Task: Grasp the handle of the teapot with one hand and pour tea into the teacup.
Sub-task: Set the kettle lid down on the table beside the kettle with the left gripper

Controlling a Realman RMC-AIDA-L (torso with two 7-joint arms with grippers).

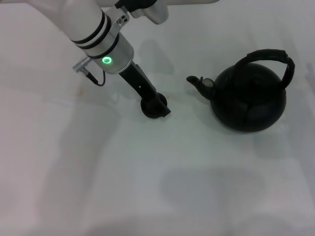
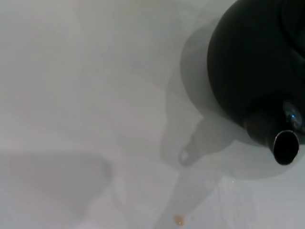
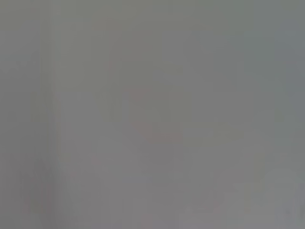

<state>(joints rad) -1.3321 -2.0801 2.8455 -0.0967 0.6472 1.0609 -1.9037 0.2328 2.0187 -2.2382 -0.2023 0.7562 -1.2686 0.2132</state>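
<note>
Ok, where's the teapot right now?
In the head view the teapot stands on the robot's right, spout toward the left claw, which is down over the teacup.

You have the teapot [image 1: 248, 101] standing upright on the table [image 1: 147, 187], and everything else places off it. Its handle [image 1: 273, 57] arches over its top, and its spout [image 1: 197, 82] points to the teapot's left. Left of that spout, well apart from it, the left gripper [image 1: 155, 106] sits low at the table. Between the gripper and the spout a small drop of tea [image 2: 179, 220] lies on the table.
</note>
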